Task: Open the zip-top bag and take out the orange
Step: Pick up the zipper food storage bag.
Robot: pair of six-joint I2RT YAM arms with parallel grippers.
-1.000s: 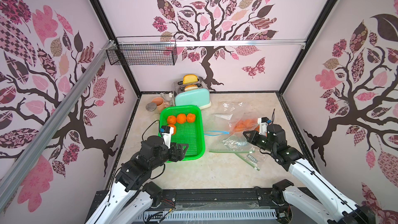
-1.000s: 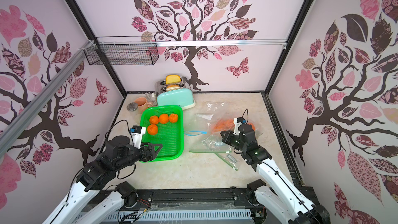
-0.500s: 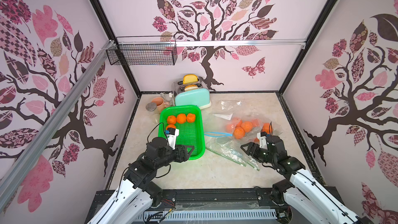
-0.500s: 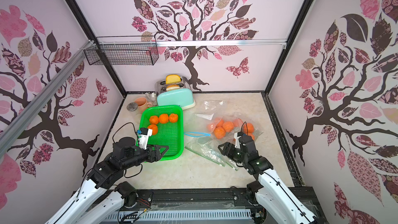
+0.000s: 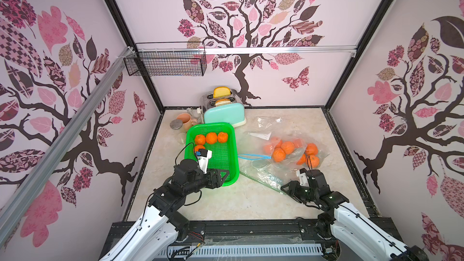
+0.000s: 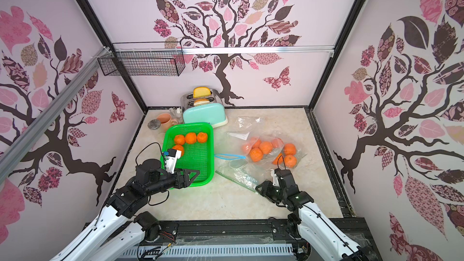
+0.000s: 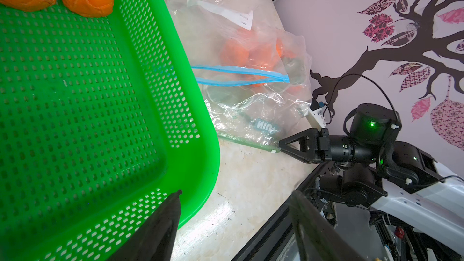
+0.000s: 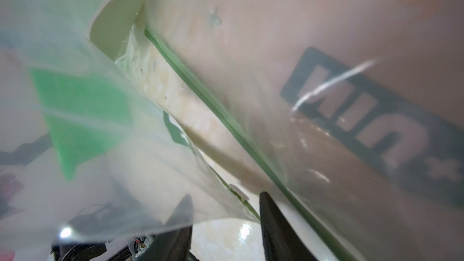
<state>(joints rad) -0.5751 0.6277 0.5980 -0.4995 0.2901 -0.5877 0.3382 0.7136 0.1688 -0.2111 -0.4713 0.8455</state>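
Note:
The clear zip-top bag [image 5: 292, 153] [image 6: 270, 150] lies right of centre with several oranges [image 5: 279, 154] inside. Its blue zip [image 5: 253, 157] [image 7: 241, 76] gapes a little toward the basket. Clear plastic with a green zip strip [image 5: 261, 181] [image 8: 226, 119] lies flat in front of it. My right gripper [image 5: 283, 189] [image 6: 258, 187] [image 8: 227, 195] is open low at that strip's near end, the strip's tip between its fingers and film draped over one finger. My left gripper [image 5: 224, 175] [image 6: 195, 173] [image 7: 236, 193] is open and empty over the basket's near right corner.
The green basket [image 5: 232, 161] [image 7: 200, 161] left of the bag holds several oranges [image 5: 211, 138] at its far end. A mint toaster [image 5: 223, 116], a pink mug [image 5: 185, 120] and a round lid [image 5: 176, 124] stand at the back. A wire rack [image 5: 165, 62] hangs on the wall.
My right gripper was shut on the bag and lifting it. It has since opened and drawn back toward the front, and the bag now lies flat. My left gripper has swung right along the basket's near edge.

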